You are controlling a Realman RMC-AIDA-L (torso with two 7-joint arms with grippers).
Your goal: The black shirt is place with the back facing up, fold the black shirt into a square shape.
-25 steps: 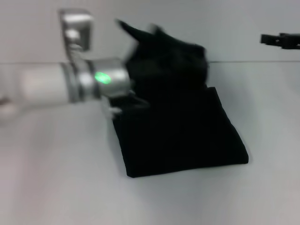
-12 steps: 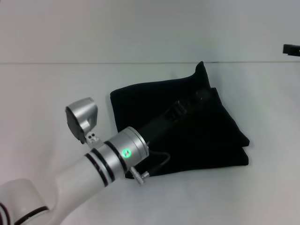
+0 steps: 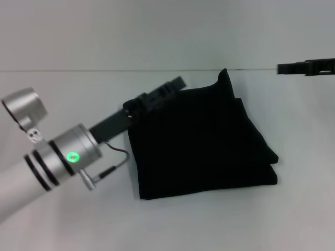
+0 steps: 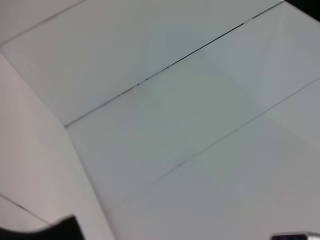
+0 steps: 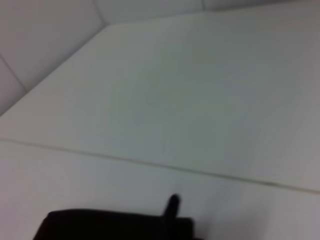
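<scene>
The black shirt (image 3: pixel 204 141) lies folded into a rough square in the middle of the white table (image 3: pixel 235 219). One corner of the cloth sticks up at its far edge. No print shows. My left gripper (image 3: pixel 175 83) reaches from the left and hovers over the shirt's far left corner, with no cloth seen in it. My right gripper (image 3: pixel 285 68) is far off at the back right, above the table and apart from the shirt. The right wrist view shows the shirt (image 5: pixel 115 225) with its raised corner. The left wrist view shows only pale surfaces.
The table's far edge (image 3: pixel 78 70) meets a pale wall behind. My left arm's silver wrist (image 3: pixel 68 157), with its green light and a loose cable, lies low over the table's left front.
My left arm has drawn back to the left, from over the shirt's middle to its far left corner. My right gripper has come further in from the right edge. The raised part of the shirt has come down onto the rest.
</scene>
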